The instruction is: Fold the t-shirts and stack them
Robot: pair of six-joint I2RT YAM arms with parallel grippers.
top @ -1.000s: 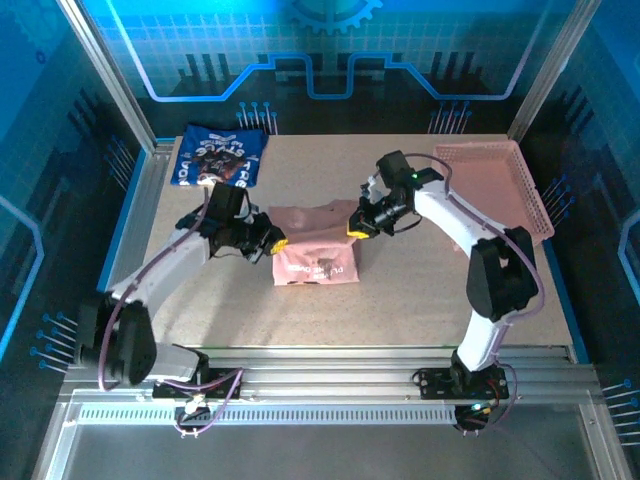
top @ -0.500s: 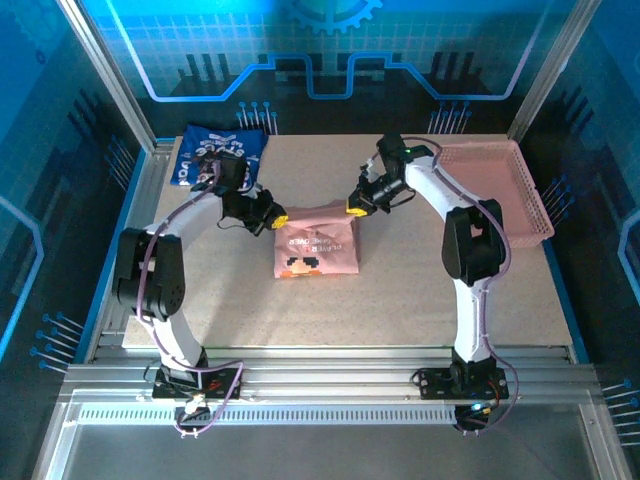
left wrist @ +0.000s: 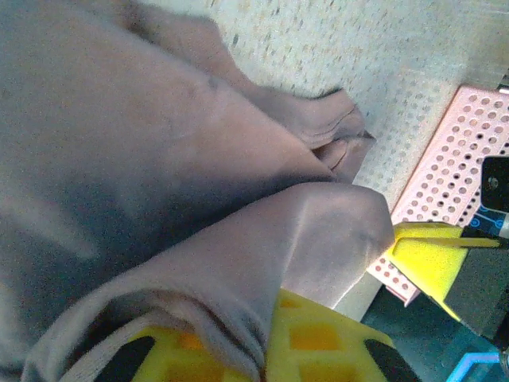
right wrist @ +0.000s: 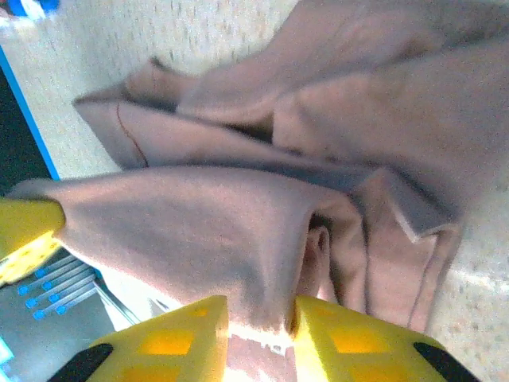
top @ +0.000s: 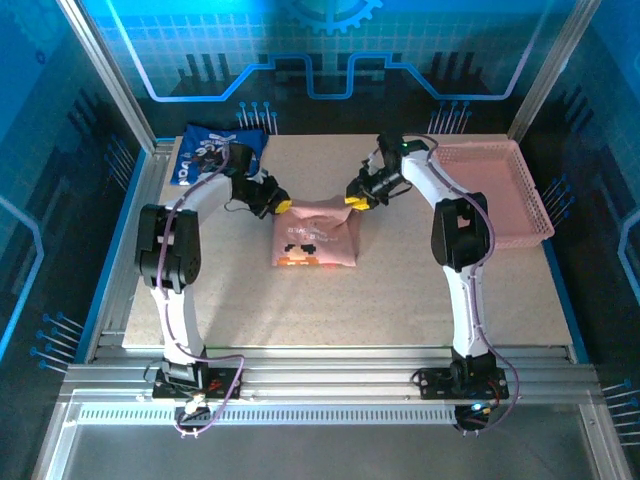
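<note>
Your left jaws are clamped on a far corner of the pink shirt (top: 312, 243) and your right jaws are opening around the other, with the rest on the table (top: 420, 290) nearer you. Move them level, so the fold lands square. Navy shirt (top: 213, 157) lies well past the left jaws.

1 overhead, 2 wrist close-ups on pink t-shirt (top: 315, 240)

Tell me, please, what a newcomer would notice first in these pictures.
First comes the pink shirt at mid-table, one far corner pinched by the left gripper and the other between the right gripper's opening fingers. Next come the navy shirt, lying at the far left corner, and the basket at the far right.
</note>
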